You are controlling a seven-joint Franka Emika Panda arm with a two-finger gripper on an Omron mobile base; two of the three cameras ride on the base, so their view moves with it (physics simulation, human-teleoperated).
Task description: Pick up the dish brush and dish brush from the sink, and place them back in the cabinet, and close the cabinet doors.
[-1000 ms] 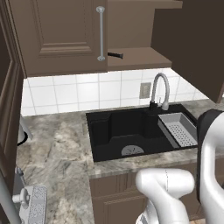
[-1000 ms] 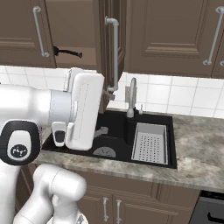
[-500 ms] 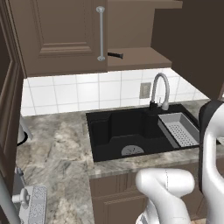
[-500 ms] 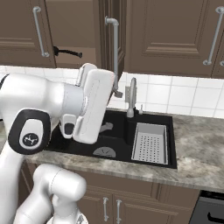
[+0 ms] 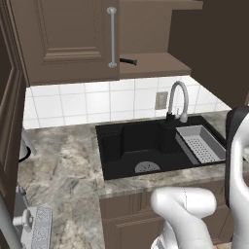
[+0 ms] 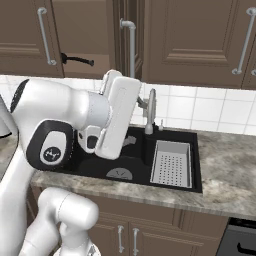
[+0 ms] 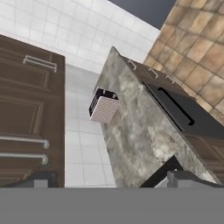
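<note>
Pincer [image 7: 107, 181] jaws spread wide, holding nothing. Black-handled brush [image 5: 129, 61] lies on the smooth brown shelf of the open cabinet [image 5: 155, 65]. Black rectangular sink [image 5: 141, 148], round grey drain, curved faucet [image 5: 177, 99], perforated grey tray [image 5: 200, 144]. Table [image 5: 63, 175] mottled grey stone.

We see a white tiled wall [image 5: 87, 102] behind the speckled stone surface [image 5: 63, 170]. We see brown floor tiles [image 7: 197, 48] too.

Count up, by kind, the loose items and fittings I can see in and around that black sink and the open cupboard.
Black-handled dish brush: 1
Curved grey faucet: 1
Grey perforated basket: 1
Round drain: 1
Wall outlet: 1
Total: 5
</note>
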